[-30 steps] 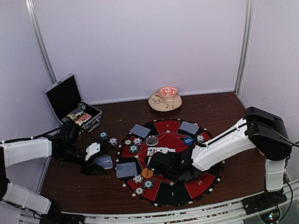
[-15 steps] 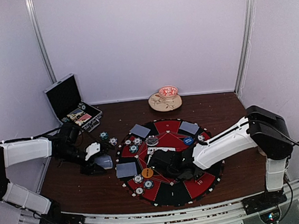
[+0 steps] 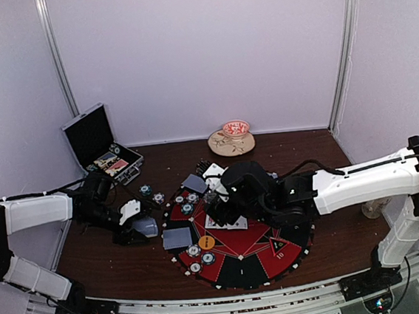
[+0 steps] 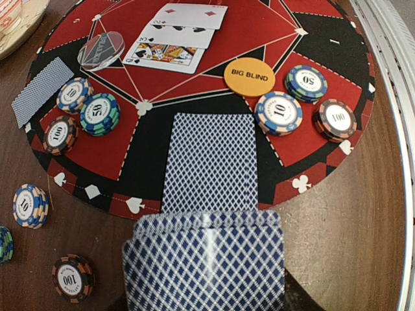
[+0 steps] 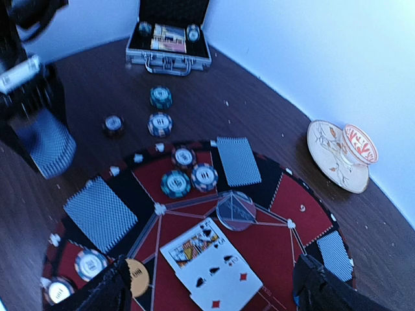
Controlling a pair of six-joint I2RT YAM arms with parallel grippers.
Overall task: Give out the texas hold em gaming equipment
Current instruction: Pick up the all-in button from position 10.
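My left gripper (image 3: 136, 225) is pinched shut on a deck (image 4: 204, 262) of cards. Their backs are a fine blue-and-white diamond lattice, and the stack is slightly fanned at my fingertips. Just ahead of it, one face-down card (image 4: 211, 162) with the same back lies flat on the round mat (image 4: 259, 26), which has red and black wedges and white suit marks along its rim. Ahead and to the right sit a smooth orange disc (image 4: 249, 78) printed BIG BLIND and three thick chips (image 4: 277, 112) with striped edges, marked 50, 10 and 100. Three more stand ahead to the left, and three lie off the mat on the dark wooden table (image 4: 363, 214). My right gripper (image 5: 213, 261) hangs wide open, holding nothing, above three overlapping face-up cards (image 5: 194, 249), with a clear plastic disc (image 5: 235, 210) just beyond them. That wrist shows what lies far ahead: an open metal-edged case (image 5: 170, 35), and off to the right a cup on a saucer (image 5: 340, 152). Only my left wrist view is sharp enough to read the chip numbers.
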